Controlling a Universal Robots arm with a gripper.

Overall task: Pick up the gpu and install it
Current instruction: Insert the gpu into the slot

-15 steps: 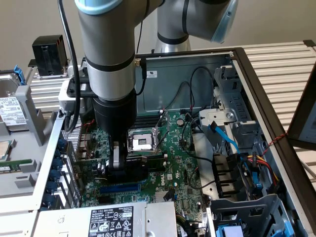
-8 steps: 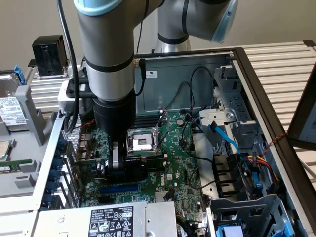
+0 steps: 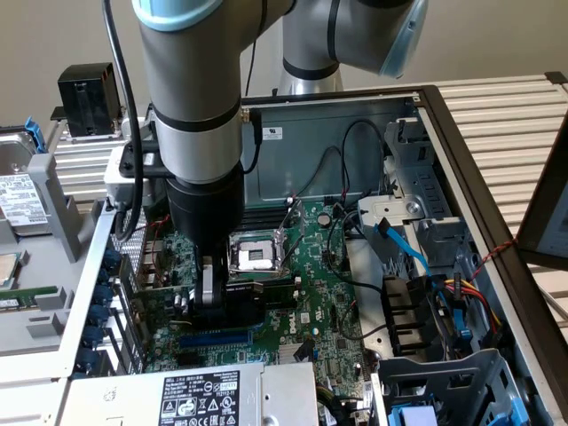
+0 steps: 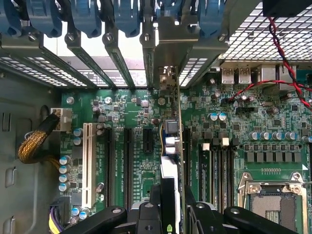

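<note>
The gpu (image 4: 170, 144), a short card with a green circuit board, black plastic cooler shroud and silver metal end bracket, stands on edge inside the open grey steel computer case (image 3: 461, 169). The gripper (image 3: 216, 297), the black two-fingered end of the grey arm, is narrowed onto the card from above, one finger on each face, so it is holding the gpu.

In the exterior view the card and gripper sit at about seven o'clock from the square silver CPU socket (image 3: 253, 255), low over the big green motherboard (image 3: 319, 302). A long blue slot (image 3: 213, 338) lies near them at six o'clock, with the grey power supply (image 3: 191, 395) and its white label beyond it.

In the wrist view the card is seen edge-on, running from the fingers toward the case's rear wall. Its bracket lines up with one of the openings beneath the row of blue plastic retaining clips (image 4: 122, 19), and its board edge runs right alongside a long black expansion slot (image 4: 185, 146).

By my judgement the pick-up is done and the card has been brought to its place and aligned. Whether its connector is pressed fully home I cannot tell, and the card is not yet released
</note>
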